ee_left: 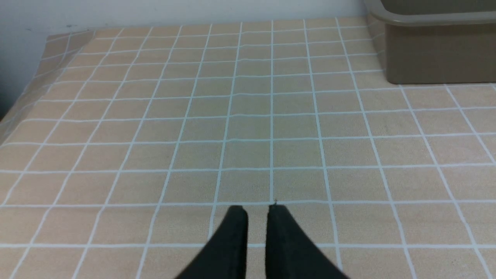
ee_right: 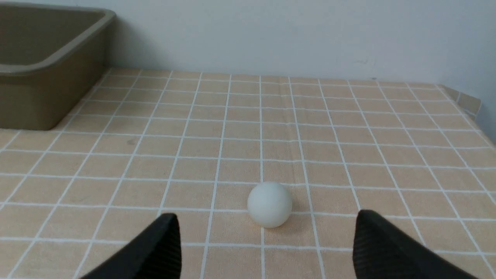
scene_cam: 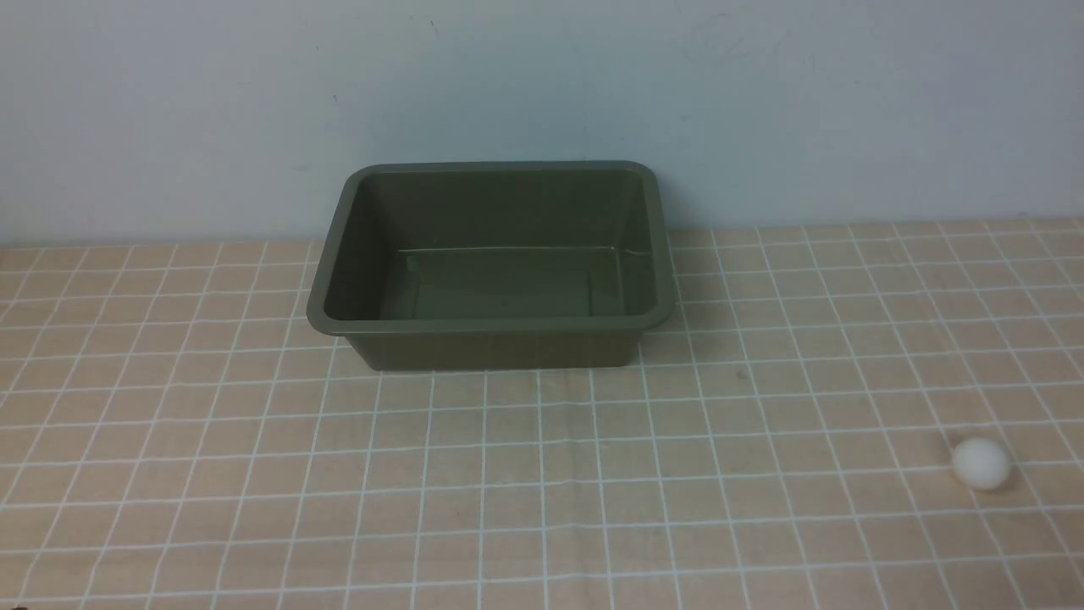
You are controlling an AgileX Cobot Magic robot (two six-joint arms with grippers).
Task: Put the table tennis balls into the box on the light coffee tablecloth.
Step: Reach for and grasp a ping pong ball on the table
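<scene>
The white table tennis ball (scene_cam: 981,463) lies on the light coffee tablecloth (scene_cam: 542,474) at the front right. The dark olive-green box (scene_cam: 491,263) stands empty at the back middle. In the right wrist view my right gripper (ee_right: 267,223) is open, its black fingers (ee_right: 162,244) spread wide, and the ball (ee_right: 269,204) lies on the cloth just ahead of the gap between them. In the left wrist view my left gripper (ee_left: 257,211) is shut and empty, low over bare cloth; a corner of the box (ee_left: 434,46) shows far off. Neither gripper shows in the front view.
A pale wall runs behind the table. The cloth's far left edge (ee_left: 23,100) drops off in the left wrist view and its right edge (ee_right: 471,104) shows in the right wrist view. The box corner (ee_right: 42,77) also shows in the right wrist view.
</scene>
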